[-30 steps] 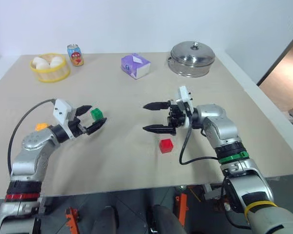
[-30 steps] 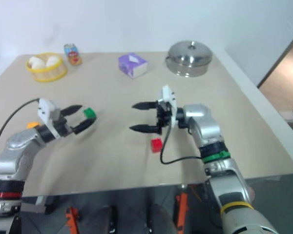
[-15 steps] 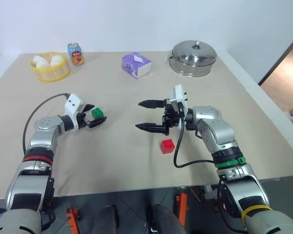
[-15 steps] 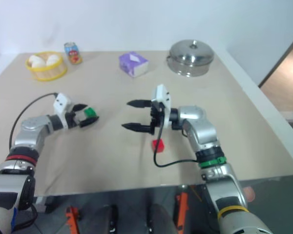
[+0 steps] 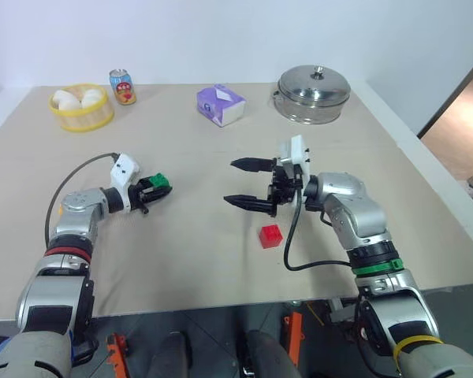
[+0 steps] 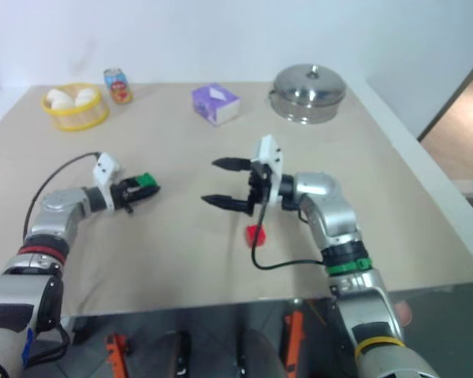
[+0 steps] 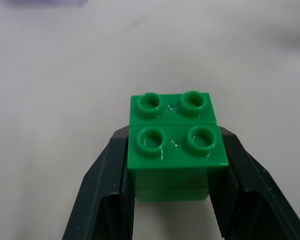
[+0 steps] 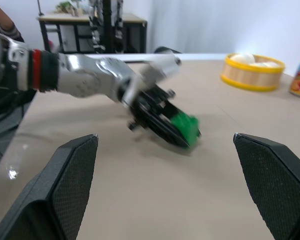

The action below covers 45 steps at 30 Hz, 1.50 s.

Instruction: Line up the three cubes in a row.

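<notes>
Surface: beige tabletop (image 5: 221, 260), matte, w/ pale raised rim on L and R edges; near edge at 6 o'clock.
Room: plain white wall (image 5: 221, 39) behind far edge; strip of wood-tone floor (image 5: 457, 126) at 3 o'clock past the R rim. R wrist view: dark table/stand w/ clutter far back.
Yellow basket (image 5: 80, 116): 10 o'clock, far L corner; holds white egg-like rounds.
Drink can (image 5: 122, 87): just R of basket, upright; red/blue print w/ fruit pic, writing too small to read.
L gripper (image 5: 151, 191): at 9 o'clock, clamped on green cube; both black fingers (image 7: 105, 195) press its sides.
Green cube (image 7: 176, 146): studded top up, four studs seen in L wrist view; whether it rests on the table or is lifted – can't tell.
Tissue box (image 5: 219, 105): purple/white, 12 o'clock, far side; no legible text.
R gripper (image 5: 244, 183): centre, pointing toward L gripper, fingers spread wide, nothing between them.
Red cube (image 5: 270, 235): on table, near below R gripper, apart from it.
Steel pot (image 5: 314, 94): lidded w/ knob, 1 o'clock, far R.
</notes>
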Available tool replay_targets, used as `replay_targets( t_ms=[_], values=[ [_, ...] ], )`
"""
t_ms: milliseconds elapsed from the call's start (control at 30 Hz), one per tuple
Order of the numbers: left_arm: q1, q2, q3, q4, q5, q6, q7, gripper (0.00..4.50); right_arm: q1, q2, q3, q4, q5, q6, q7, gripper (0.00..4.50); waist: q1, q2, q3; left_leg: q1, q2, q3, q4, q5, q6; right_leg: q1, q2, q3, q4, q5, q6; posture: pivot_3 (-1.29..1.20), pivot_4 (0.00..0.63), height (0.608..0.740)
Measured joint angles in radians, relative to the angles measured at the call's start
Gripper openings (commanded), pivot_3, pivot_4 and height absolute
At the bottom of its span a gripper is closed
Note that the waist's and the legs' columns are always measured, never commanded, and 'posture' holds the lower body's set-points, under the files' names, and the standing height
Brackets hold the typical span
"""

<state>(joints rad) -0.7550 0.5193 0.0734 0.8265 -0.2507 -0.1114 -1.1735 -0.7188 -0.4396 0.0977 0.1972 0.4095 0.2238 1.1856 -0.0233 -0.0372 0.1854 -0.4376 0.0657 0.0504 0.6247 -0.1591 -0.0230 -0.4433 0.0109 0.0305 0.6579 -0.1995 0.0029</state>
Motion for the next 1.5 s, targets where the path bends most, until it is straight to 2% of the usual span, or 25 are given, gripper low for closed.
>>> replay_targets(
  t_ms=[167,233,400,600,800,1133,1500],
  values=[
    [0.257,0.004,-0.070,-0.470,-0.084,0.161,-0.095,1.36,0.135,-0.159,-0.020,-0.122,0.060,0.087,0.130,4.50,0.001,0.000,0.000,0.001,-0.001,0.000,0.001,-0.002,-0.001,0.001,0.000,0.001,0.002,-0.003,0.002,0.00,0.150,0.740],
    [0.322,0.005,-0.105,-0.595,-0.086,0.207,-0.093,1.36,0.163,-0.192,-0.018,-0.134,0.060,0.096,0.170,4.50,0.001,0.000,0.000,0.002,0.000,-0.001,0.002,-0.002,0.000,0.001,0.000,0.001,0.004,-0.003,0.002,0.00,0.150,0.740],
    [0.373,-0.006,-0.188,-0.783,-0.079,0.289,-0.044,1.36,0.165,-0.207,-0.018,-0.133,0.056,0.082,0.193,4.50,-0.002,0.000,0.000,0.010,-0.001,-0.001,0.003,-0.001,0.001,0.004,0.001,0.002,0.006,-0.002,-0.006,0.00,0.150,0.740],
    [0.370,-0.071,-0.279,-0.803,-0.011,0.326,0.050,1.36,0.162,-0.214,-0.019,-0.132,0.055,0.078,0.189,4.50,-0.002,0.000,0.000,0.010,-0.002,-0.001,0.004,0.001,0.002,0.004,0.001,0.004,0.006,0.000,-0.005,0.00,0.150,0.740],
    [0.332,-0.078,-0.309,-0.755,0.029,0.321,0.071,1.36,0.163,-0.217,-0.019,-0.149,0.056,0.083,0.184,4.50,-0.002,0.000,0.000,0.009,-0.003,0.000,0.003,0.001,0.002,0.003,0.003,0.008,0.006,-0.001,-0.004,0.00,0.150,0.740],
    [0.241,-0.084,-0.346,-0.632,0.067,0.263,0.013,1.36,0.173,-0.229,-0.019,-0.179,0.056,0.089,0.181,4.50,0.000,0.000,0.000,0.008,-0.004,0.000,0.003,-0.001,0.002,0.002,0.002,0.009,0.006,-0.003,-0.002,0.00,0.150,0.740],
    [0.201,-0.085,-0.353,-0.576,0.073,0.236,-0.064,1.36,0.201,-0.243,-0.021,-0.206,0.057,0.095,0.160,4.50,-0.001,0.000,0.000,0.008,-0.004,0.000,0.003,-0.001,0.002,0.002,0.002,0.010,0.006,-0.003,-0.002,0.00,0.150,0.740]
  ],
)
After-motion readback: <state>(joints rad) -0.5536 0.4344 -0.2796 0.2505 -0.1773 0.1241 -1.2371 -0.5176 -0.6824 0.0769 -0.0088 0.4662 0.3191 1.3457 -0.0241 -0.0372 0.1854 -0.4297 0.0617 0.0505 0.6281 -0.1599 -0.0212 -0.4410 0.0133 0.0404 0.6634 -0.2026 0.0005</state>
